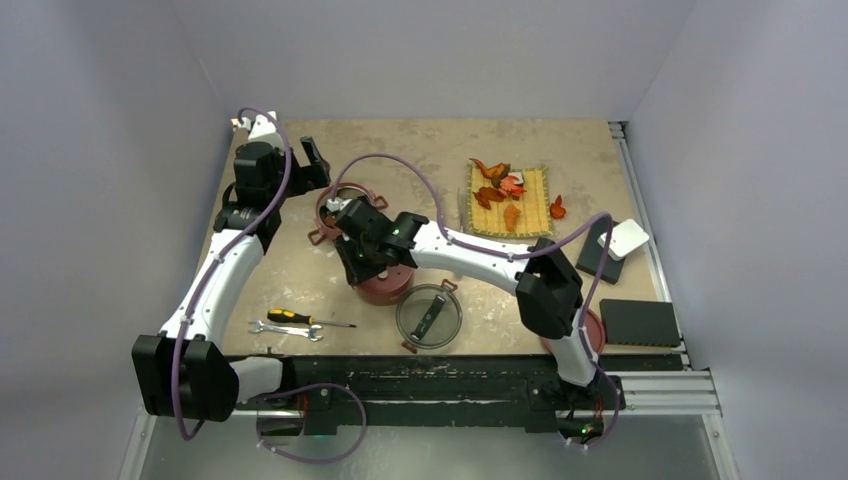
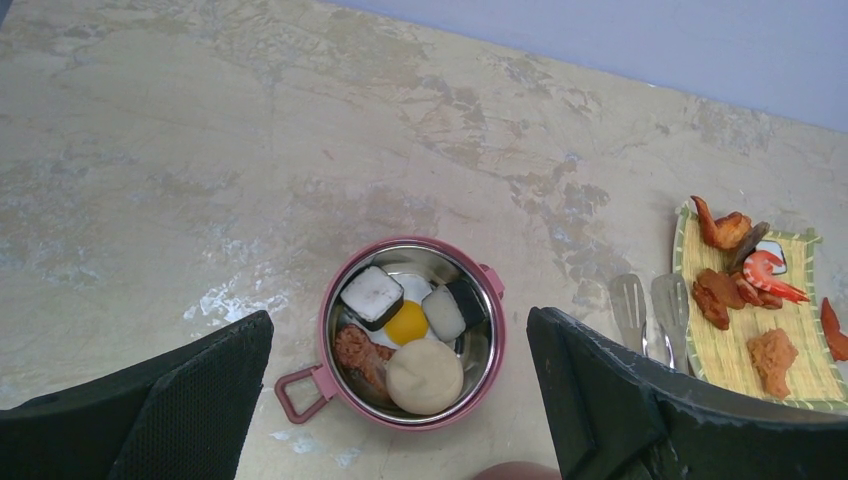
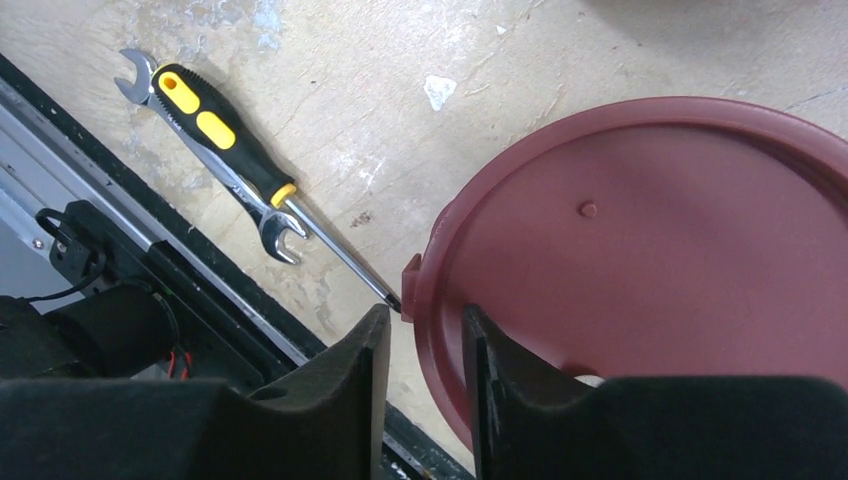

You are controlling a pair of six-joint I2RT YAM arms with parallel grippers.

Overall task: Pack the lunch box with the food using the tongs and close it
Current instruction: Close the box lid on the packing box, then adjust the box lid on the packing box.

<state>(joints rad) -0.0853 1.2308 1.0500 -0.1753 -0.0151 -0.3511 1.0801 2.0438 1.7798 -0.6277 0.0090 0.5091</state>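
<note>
One lunch box bowl (image 2: 340, 300) stands open on the table, holding food: a fried egg (image 2: 408, 322), a beige bun (image 2: 425, 375), white cubes and a brown chunk. My left gripper (image 2: 400, 330) hovers above it, open wide and holding nothing; in the top view it (image 1: 312, 160) sits beside that bowl (image 1: 325, 212). A flat red lid (image 3: 650, 250) lies on the second bowl (image 1: 388, 290). My right gripper (image 3: 424, 315) straddles the lid's rim, jaws slightly apart with a gap at the left finger. The tongs (image 2: 630, 310) lie beside the mat; only their tips show.
More food (image 2: 725, 295) lies on the yellow woven mat (image 2: 800, 330). The dark see-through lid (image 1: 430, 315) rests near the front edge. A screwdriver (image 3: 215, 130) lies over a wrench (image 3: 285, 240) front left. A black box (image 1: 640, 322) and another red disc (image 1: 592, 330) sit at the right.
</note>
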